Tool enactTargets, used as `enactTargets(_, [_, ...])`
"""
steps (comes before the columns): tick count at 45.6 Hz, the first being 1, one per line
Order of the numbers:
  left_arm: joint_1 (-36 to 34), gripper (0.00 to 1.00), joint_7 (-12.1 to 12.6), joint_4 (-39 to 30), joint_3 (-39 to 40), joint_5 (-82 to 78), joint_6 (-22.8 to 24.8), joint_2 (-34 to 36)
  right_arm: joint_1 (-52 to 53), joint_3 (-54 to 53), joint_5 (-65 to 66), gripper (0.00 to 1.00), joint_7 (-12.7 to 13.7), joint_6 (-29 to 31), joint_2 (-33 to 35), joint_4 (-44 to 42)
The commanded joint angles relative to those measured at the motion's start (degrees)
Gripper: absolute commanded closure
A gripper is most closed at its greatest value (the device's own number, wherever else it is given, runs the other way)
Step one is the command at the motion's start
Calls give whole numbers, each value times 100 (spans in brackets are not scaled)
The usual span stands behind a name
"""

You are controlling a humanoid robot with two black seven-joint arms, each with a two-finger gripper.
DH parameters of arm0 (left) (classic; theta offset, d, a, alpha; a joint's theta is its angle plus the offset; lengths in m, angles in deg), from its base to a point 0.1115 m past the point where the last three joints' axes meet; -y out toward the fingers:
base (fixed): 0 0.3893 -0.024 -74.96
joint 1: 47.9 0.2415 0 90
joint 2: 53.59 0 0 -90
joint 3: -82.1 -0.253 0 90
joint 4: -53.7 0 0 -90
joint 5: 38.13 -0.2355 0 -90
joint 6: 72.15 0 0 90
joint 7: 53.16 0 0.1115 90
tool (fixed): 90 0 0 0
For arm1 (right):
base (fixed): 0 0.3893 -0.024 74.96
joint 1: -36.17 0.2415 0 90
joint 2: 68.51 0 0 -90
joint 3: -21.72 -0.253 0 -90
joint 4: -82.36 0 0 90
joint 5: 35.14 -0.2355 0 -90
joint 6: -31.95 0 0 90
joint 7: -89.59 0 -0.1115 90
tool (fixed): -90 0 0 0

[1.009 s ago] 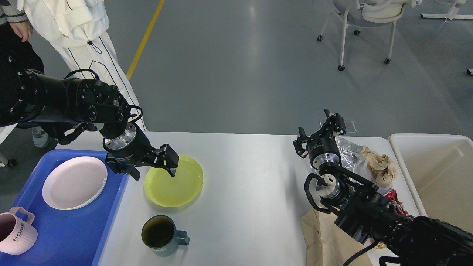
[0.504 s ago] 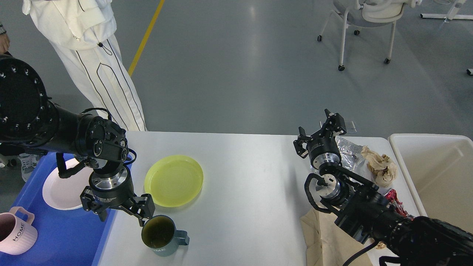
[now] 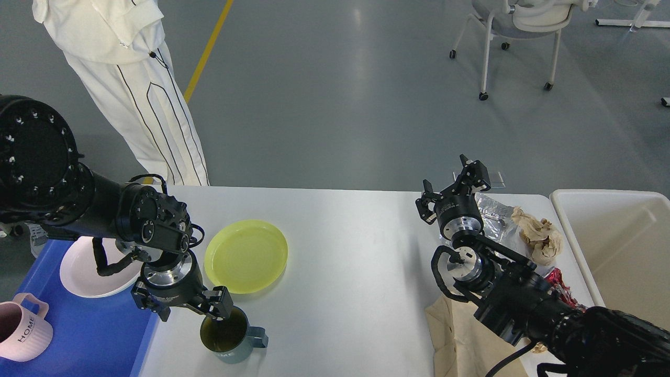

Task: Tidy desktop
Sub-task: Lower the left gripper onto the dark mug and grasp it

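The fingers of the left gripper (image 3: 219,313) are being held at the far left rim of the dark green mug (image 3: 229,335). One finger looks to be dipping inside the rim, but the rim is not being pinched yet. The fingers of the right gripper (image 3: 454,187) are being held apart over the far right part of the desktop (image 3: 356,262), with nothing between them.

The step in hand looks like picking up the mug. A good grip is being made when the rim wall sits well between both fingers before the squeeze. The mug should be lifted straight up, so that it is not tipped.

The mug is standing near the front edge of the desktop, so it should not be pushed that way. The blue tray (image 3: 94,335) is lying just to the left, with a white plate (image 3: 86,272) and a pink mug (image 3: 21,327) on it. Open room is being left on its near right part. The yellow plate (image 3: 246,256) is lying just beyond the mug, so a low swing that way should be avoided. The crumpled paper (image 3: 539,235) and the cream bin (image 3: 617,246) are far off to the right.
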Motion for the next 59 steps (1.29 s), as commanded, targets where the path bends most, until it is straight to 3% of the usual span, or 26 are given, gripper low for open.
enactTargets(1, [203, 4, 148, 0, 123, -2, -222, -4, 0, 0, 2, 0, 0, 0, -5, 0])
enactTargets(6, [344, 5, 280, 0, 158, 7, -477, -4, 0, 0, -6, 0, 0, 0, -5, 0])
enactTargets(16, [704, 8, 298, -9, 351, 16, -1057, -4, 0, 0, 3, 0, 0, 0, 4, 0])
enactTargets(31, [907, 13, 368, -26, 439, 33, -1365, -4, 0, 0, 3, 0, 0, 0, 4, 0])
enactTargets(45, [1021, 27, 359, -26, 448, 33, -1488, -4, 0, 0, -6, 0, 0, 0, 4, 0])
enactTargets(54, [1153, 45, 306, -26, 457, 33, -1514, -4, 0, 0, 2, 0, 0, 0, -5, 0])
enactTargets(59, [1162, 73, 227, -26, 466, 33, -1523, -4, 0, 8, -6, 0, -9, 0, -5, 0])
